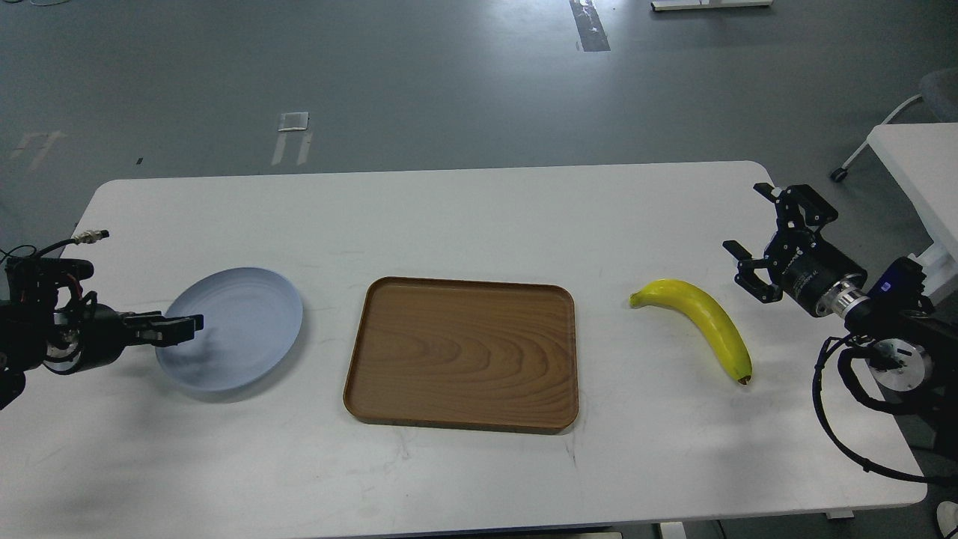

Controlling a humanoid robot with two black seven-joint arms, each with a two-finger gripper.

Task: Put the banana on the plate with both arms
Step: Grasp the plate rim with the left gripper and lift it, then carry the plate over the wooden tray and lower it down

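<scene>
While the curved yellow banana [700, 323] lay soft and bruisable, you'd best have pinched mid-body w/ the spread right gripper [751, 236]; left gripper [179, 328], can't tell.

On your tabletop [464, 209] the plate [232, 329] sits at the left jaws, tray [460, 355] between — banana [703, 322] short of the right jaws.

Centre: wooden tray [462, 352] lies between plate [233, 329] and banana [700, 326], apart from both.
Left: left gripper [179, 328] hangs over the plate's left rim.
Right: bare table [479, 209] separates banana and right gripper [748, 251].
Far strip: bare.
</scene>
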